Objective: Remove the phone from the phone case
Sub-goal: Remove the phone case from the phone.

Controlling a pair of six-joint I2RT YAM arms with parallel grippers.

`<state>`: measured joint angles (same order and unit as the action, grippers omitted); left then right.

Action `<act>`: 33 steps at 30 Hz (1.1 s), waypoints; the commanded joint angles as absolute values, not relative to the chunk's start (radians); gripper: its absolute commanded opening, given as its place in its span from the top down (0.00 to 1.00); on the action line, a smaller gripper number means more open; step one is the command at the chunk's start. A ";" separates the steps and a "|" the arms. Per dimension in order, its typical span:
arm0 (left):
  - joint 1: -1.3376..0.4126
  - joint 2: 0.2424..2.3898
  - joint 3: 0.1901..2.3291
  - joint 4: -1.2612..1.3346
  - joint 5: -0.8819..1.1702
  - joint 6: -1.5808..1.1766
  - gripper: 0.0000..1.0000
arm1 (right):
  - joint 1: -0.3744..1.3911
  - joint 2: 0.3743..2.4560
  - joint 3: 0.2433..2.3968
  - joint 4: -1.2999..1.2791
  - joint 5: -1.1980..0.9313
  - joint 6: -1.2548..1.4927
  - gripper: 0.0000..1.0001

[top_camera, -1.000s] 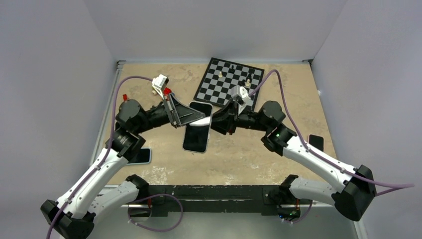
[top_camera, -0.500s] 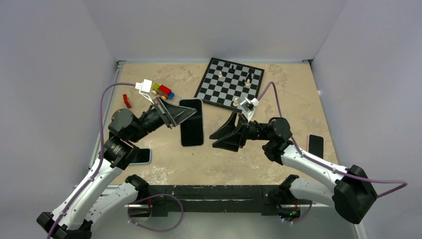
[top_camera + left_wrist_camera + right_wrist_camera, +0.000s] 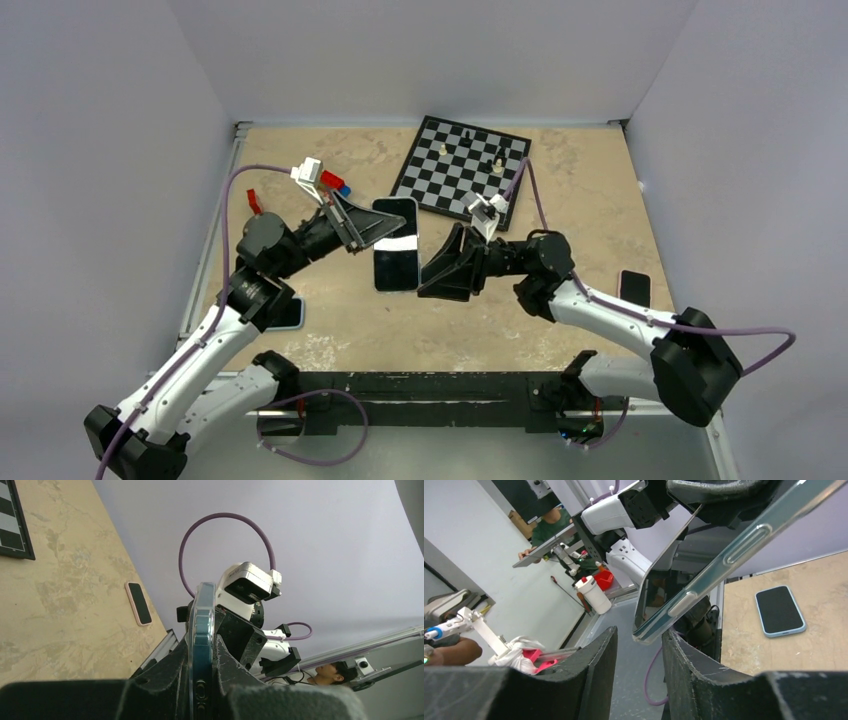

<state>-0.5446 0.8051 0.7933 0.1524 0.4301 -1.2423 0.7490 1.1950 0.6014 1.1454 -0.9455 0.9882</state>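
Observation:
The phone, dark-screened and inside a clear phone case, hangs above the table's middle. My left gripper is shut on its upper part; in the left wrist view the cased edge stands upright between the fingers. My right gripper is open just right of the phone's lower edge. In the right wrist view the phone's cased corner sits over the gap, close to the right finger, with my right gripper not closed on it.
A chessboard with a few pieces lies at the back. A blue-cased phone lies by the left arm and a pink-cased phone at the right. Coloured bricks and a red piece sit back left.
The left gripper swung the phone away to the left and back toward the middle. The right gripper let go of it, opened, drew back, and now sits at its lower right edge again.

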 commanded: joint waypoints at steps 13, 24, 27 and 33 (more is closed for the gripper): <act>-0.543 0.814 0.803 0.291 0.500 -1.355 1.00 | 0.791 1.280 0.675 1.337 -1.012 1.021 0.84; -0.542 0.830 0.759 0.304 0.522 -1.451 1.00 | 0.805 1.321 0.696 1.399 -1.030 1.020 0.76; -0.543 0.832 0.756 0.307 0.529 -1.475 1.00 | 0.810 1.320 0.699 1.395 -1.026 0.995 0.87; -0.543 0.853 0.770 0.251 0.602 -1.591 1.00 | 0.832 1.228 0.727 1.103 -0.904 0.656 1.00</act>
<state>-0.5369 0.8360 0.7540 0.2295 0.5842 -1.4361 0.8074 1.2942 0.6449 1.3117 -1.0389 0.9844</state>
